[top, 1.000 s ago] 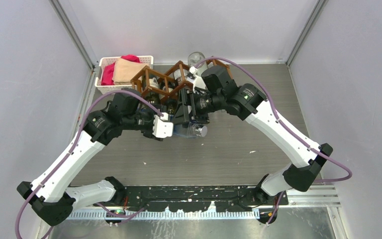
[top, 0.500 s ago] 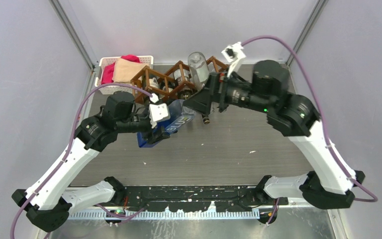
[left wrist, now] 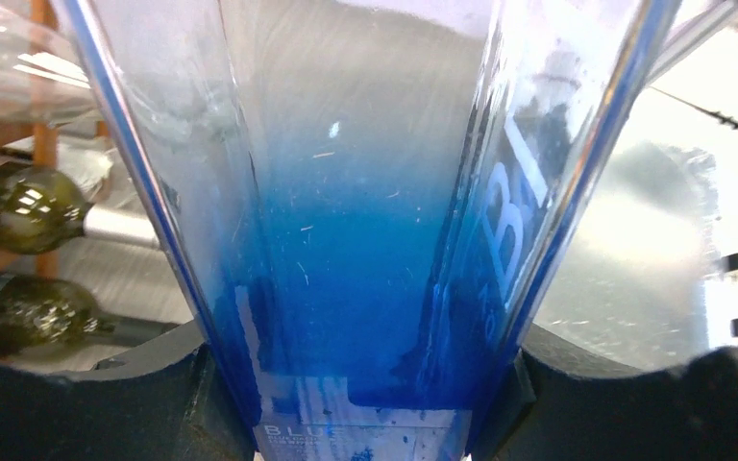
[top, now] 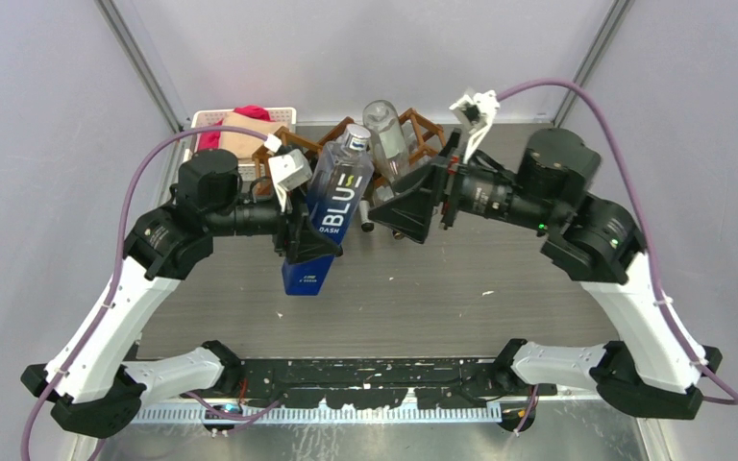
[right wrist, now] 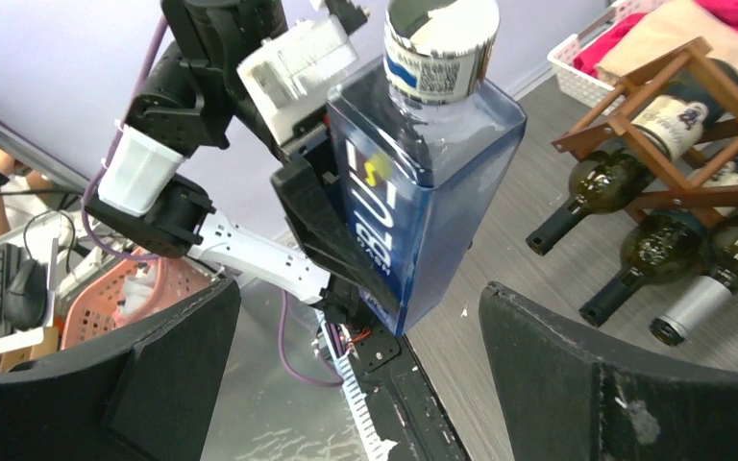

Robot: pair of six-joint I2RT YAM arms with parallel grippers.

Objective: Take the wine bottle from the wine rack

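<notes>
Blue bottle (top: 332, 204): clamped near its base by the left gripper (top: 306, 252) and raised over the table (top: 461, 298) just in front of the wooden rack (top: 421, 128). Its long axis is closer to level than upright, cap tipped back toward the rack, where green bottles (right wrist: 598, 181) lie in their cells. Right gripper (top: 396, 206): spread wide, holding nothing, just beside the bottle on its right and facing it; by judgement the bottle is clear of the rack, carried by the left arm alone, base toward the table on the near side.
</notes>
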